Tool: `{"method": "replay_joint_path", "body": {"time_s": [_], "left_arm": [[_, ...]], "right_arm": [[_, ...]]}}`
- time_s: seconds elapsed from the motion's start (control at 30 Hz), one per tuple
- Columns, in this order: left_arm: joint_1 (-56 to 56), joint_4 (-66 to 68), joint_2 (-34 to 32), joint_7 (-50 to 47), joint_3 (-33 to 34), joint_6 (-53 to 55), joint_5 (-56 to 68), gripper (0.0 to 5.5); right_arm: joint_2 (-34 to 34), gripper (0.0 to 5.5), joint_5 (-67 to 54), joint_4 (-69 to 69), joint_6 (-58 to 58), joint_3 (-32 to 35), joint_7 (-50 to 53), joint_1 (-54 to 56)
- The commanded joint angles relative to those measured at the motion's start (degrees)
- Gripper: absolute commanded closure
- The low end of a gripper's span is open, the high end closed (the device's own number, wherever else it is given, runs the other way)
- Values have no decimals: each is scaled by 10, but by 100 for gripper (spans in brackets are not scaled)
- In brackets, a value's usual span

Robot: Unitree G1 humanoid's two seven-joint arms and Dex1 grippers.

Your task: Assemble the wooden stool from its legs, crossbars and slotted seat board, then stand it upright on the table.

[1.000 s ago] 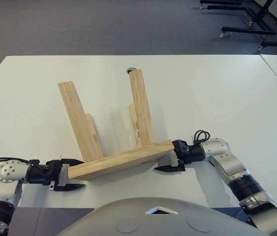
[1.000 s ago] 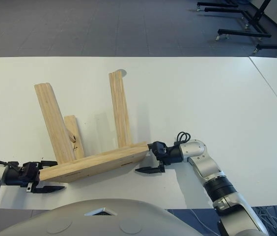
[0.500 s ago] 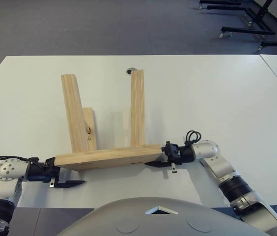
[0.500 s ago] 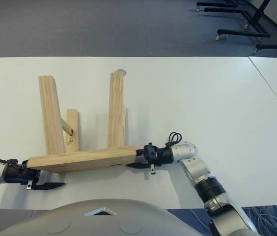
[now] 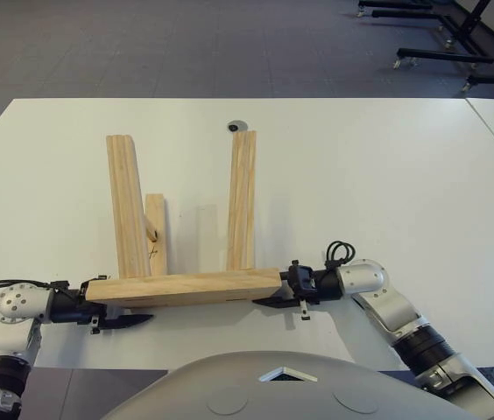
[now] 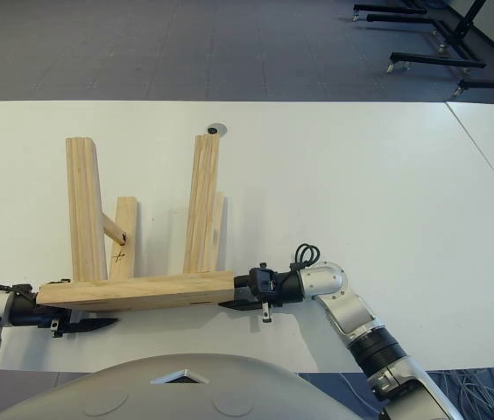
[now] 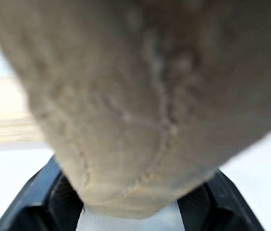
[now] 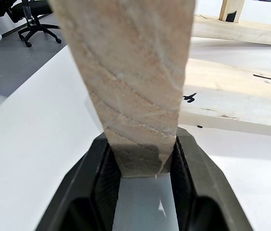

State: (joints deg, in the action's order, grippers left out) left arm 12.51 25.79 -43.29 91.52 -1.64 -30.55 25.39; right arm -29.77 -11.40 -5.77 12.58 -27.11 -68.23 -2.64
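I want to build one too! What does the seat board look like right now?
The seat board is a long plank of pale, grainy wood, seen edge-on, held almost level over the near side of the table. The left gripper clamps its left end, the right gripper its right end. Two legs join it, pointing away.

Lighting: bright, even and diffuse, from overhead. The white table top (image 5: 405,175) shows no hot spots in the head views. The pale wooden slotted seat board (image 5: 186,287), clamped at its ends by the left gripper (image 5: 120,311) and right gripper (image 5: 273,297), casts 1 narrow soft shadow beneath itself between the 2 grippers. Beyond the grippers, the 2 long pale wooden legs (image 5: 241,199) throw faint, soft-edged grey shadows. In the right wrist view the table beside the black fingers (image 8: 97,187) is near washed out. The gap between them lies in shade.
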Motion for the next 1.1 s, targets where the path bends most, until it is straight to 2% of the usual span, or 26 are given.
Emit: {"method": "replay_joint_path", "body": {"time_s": [0.03,0.17,0.3,0.5,0.63,0.67,0.73,0.8,0.83,0.9,1.0,1.1], "left_arm": [[3,-19,10,-12,13,0,5,346],[15,-32,14,-19,19,-1,7,397],[30,-49,16,-8,18,22,18,401],[90,-114,-13,10,-36,131,107,401],[119,-143,-27,10,-51,162,157,401],[126,-148,-30,10,-54,170,170,401],[141,-206,-44,0,-45,219,202,401],[73,-459,-152,-173,-13,411,385,401],[39,-539,-192,-241,-3,475,471,401],[-1,-596,-235,-311,18,534,610,401],[-8,-614,-274,-333,59,577,730,401],[14,-631,-303,-333,95,616,793,401]], "right_arm": [[-15,418,26,-17,-34,-28,-12,-32],[-20,418,25,-11,-34,-27,-12,-38],[-32,418,-12,34,-71,-18,-12,-62],[-90,418,-125,234,-235,32,42,-141],[-90,418,-211,316,-368,89,115,-138],[-91,418,-246,331,-407,105,122,-130],[-176,418,-467,393,-538,209,146,-61],[-233,418,-622,415,-608,259,186,4],[-250,418,-686,406,-618,261,214,32],[-287,418,-820,376,-628,254,269,83],[-330,418,-941,369,-627,233,317,116],[-356,418,-1009,381,-625,213,350,134]]}}
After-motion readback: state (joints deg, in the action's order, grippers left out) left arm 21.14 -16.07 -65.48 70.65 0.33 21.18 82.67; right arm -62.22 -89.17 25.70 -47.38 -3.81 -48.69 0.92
